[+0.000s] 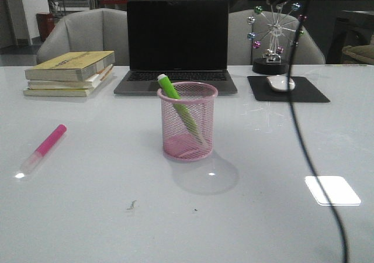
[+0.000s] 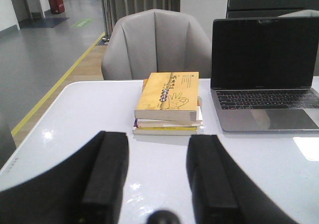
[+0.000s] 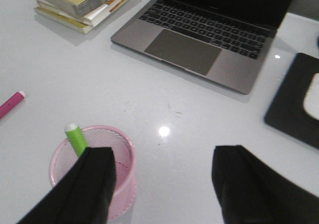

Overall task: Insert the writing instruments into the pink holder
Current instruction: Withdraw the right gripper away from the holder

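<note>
Front view takes in the glossy white table (image 1: 87, 216), with an open grey laptop with a black screen (image 1: 177, 41) at its far edge. To the laptop's left sits a stack of yellow-covered books (image 1: 69, 73); to its right a black mouse pad (image 1: 287, 89) carries a white mouse (image 1: 281, 83), and a small wire ferris-wheel ornament with coloured balls (image 1: 273, 32) stands just behind the pad. A black cable (image 1: 304, 152) hangs down across the right side of this view.

The round pink wire-mesh holder (image 1: 187, 121) stands upright near the table's middle. The bright green highlighter marker (image 1: 175, 96) leans inside it, its whitish cap end poking above the rim toward the left. The hot pink highlighter marker (image 1: 42, 149) lies flat on the table well to the left of the holder, apart from it.

In its wrist view, the left gripper (image 2: 157, 181) has its black fingers partly open with nothing between them, above bare table before the books. The right gripper (image 3: 162, 184) is spread wide and empty, high up to the right of the holder, one finger (image 3: 94, 184) overlapping its rim in that view.
</note>
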Action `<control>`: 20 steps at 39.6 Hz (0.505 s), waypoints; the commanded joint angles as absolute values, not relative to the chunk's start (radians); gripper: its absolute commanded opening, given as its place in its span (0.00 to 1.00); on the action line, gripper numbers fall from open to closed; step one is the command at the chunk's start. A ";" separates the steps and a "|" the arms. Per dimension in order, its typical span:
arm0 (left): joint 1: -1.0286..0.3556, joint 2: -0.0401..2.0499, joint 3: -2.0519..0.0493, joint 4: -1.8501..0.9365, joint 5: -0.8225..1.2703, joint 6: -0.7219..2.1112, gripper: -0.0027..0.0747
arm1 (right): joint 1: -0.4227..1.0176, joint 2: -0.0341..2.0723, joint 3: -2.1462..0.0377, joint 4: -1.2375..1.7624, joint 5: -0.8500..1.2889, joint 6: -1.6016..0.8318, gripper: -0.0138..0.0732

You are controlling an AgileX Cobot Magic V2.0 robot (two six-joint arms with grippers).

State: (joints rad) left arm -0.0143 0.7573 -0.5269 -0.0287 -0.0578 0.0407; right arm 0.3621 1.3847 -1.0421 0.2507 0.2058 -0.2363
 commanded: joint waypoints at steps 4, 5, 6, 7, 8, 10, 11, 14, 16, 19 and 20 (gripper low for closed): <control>-0.021 0.754 -0.558 -0.030 -0.191 0.032 0.49 | 0.216 1.191 -1.018 0.241 0.251 -0.246 0.77; -0.021 0.754 -0.558 -0.030 -0.193 0.032 0.49 | 0.190 1.168 -1.006 0.241 0.262 -0.246 0.77; -0.021 0.754 -0.558 -0.030 -0.195 0.032 0.49 | 0.171 1.151 -0.996 0.240 0.275 -0.246 0.77; -0.021 0.754 -0.558 -0.030 -0.195 0.032 0.49 | 0.146 1.130 -0.988 0.239 0.285 -0.246 0.77; -0.021 0.754 -0.558 -0.030 -0.195 0.032 0.49 | 0.128 1.115 -0.979 0.235 0.300 -0.246 0.77; -0.021 0.754 -0.558 -0.030 -0.195 0.032 0.49 | 0.090 1.079 -0.961 0.227 0.327 -0.246 0.77; -0.021 0.754 -0.558 -0.030 -0.195 0.032 0.49 | 0.070 1.066 -0.954 0.220 0.338 -0.246 0.77; -0.021 0.754 -0.558 -0.030 -0.195 0.032 0.49 | 0.024 1.025 -0.926 0.204 0.382 -0.246 0.77; -0.021 0.754 -0.558 -0.030 -0.195 0.032 0.49 | 0.001 1.004 -0.911 0.186 0.411 -0.246 0.77; -0.021 0.754 -0.558 -0.030 -0.195 0.032 0.49 | -0.026 0.974 -0.892 0.167 0.450 -0.246 0.77; -0.021 0.754 -0.558 -0.030 -0.195 0.032 0.49 | -0.031 0.966 -0.886 0.165 0.459 -0.246 0.77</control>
State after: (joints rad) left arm -0.0143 0.7573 -0.5269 -0.0287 -0.1039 0.0407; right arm -0.0041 1.0125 -0.8762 0.1847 0.4839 -0.2363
